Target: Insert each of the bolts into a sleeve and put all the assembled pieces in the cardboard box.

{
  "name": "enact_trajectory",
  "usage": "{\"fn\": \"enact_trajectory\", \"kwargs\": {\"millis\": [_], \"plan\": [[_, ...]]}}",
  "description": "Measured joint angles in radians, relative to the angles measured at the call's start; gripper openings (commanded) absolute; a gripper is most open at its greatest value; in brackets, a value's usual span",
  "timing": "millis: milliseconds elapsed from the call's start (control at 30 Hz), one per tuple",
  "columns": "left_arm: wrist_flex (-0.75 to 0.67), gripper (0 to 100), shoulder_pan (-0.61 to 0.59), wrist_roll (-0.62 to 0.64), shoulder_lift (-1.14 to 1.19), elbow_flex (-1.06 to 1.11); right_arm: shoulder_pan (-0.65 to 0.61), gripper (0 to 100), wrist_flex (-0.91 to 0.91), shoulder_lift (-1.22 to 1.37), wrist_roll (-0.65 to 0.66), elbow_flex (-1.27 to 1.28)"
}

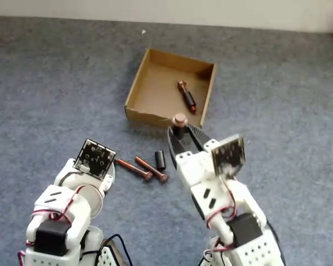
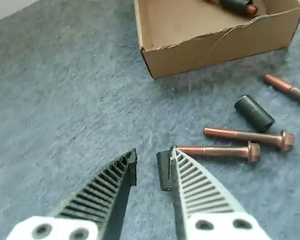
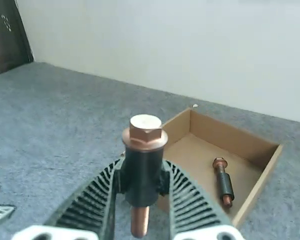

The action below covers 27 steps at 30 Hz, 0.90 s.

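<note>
Grey carpet (image 1: 44, 83), cardboard box (image 1: 135, 88) holding 1 sleeved bolt (image 1: 186, 96)

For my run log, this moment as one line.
right gripper: shut on sleeved bolt; left gripper: open; box: one assembled piece; loose: three bolts, two sleeves

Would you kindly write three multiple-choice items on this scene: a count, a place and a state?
1. How many assembled pieces lie in the cardboard box? A none; B one; C three.
2. Where are the loose sleeves? A in the cardboard box; B on a bolt; C on the carpet beside three bolts.
3. The right tool is: A shut on a sleeved bolt; B open; C shut on a bare sleeve.
B: one piece lies inside. C: they lie by the bolts. A: it clamps the bolt's sleeve.
</note>
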Motion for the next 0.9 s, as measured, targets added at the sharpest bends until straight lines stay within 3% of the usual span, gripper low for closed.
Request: {"fn": "enact_trajectory", "kwargs": {"millis": [267, 567, 667, 767, 900], "plan": [[-0.269, 13, -0.002, 0.155, 0.002, 0.160, 0.038, 0.3, -0.226, 0.623, -0.002, -0.261], [-0.302, 13, -0.002, 0.161, 0.006, 0.199, 0.130, 0.8, -0.325, 1.275, -0.003, -0.511], [-0.304, 13, -0.017, 0.161, 0.008, 0.216, 0.130, 8.2, -0.325, 1.409, -0.003, -0.591], [-0.304, 13, -0.068, 0.161, 0.006, 0.216, 0.143, 20.2, -0.252, 1.439, -0.005, -0.652], [-0.308, 13, -0.126, 0.161, 0.008, 0.218, 0.180, 22.4, 0.006, 1.430, -0.052, -0.798]]}}
